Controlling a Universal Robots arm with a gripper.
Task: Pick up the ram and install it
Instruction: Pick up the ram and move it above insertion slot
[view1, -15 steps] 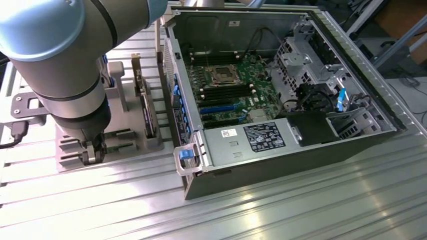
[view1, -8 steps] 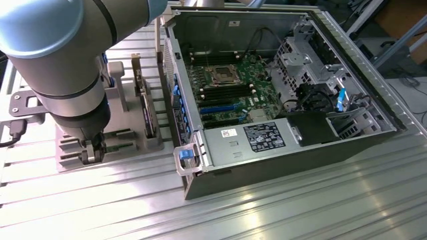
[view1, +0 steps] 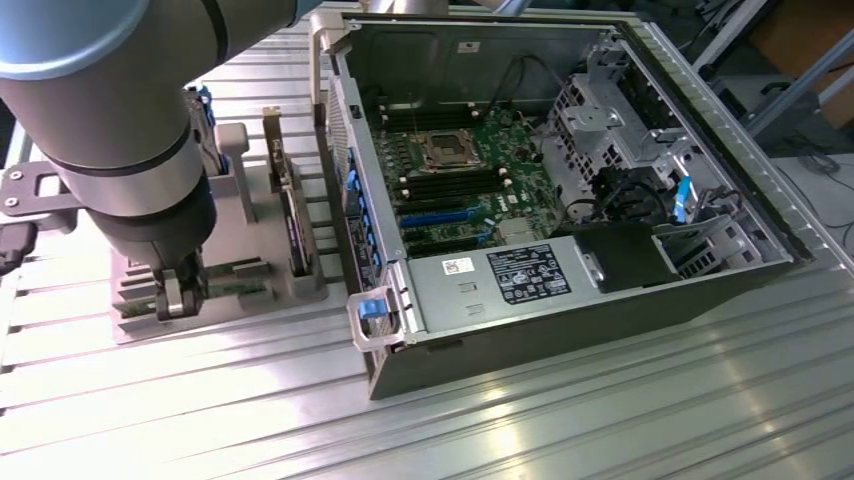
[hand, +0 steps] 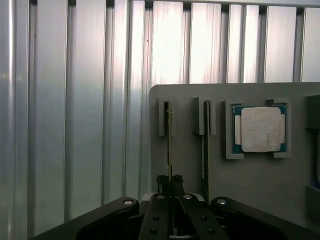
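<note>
A ram stands on its edge in a slot of the grey holder, seen thin from above. My gripper is down on this stick, its two black fingers closed against both faces. A second ram stands in the parallel slot beside it. In the exterior view my gripper reaches down into the holder at the exterior view's left, beside the open computer case.
A square silver CPU lies in a pocket of the holder. A dark expansion card stands upright between my arm and the case. The motherboard lies open inside the case, with drive cages and cables on the exterior view's right. The table is ribbed aluminium.
</note>
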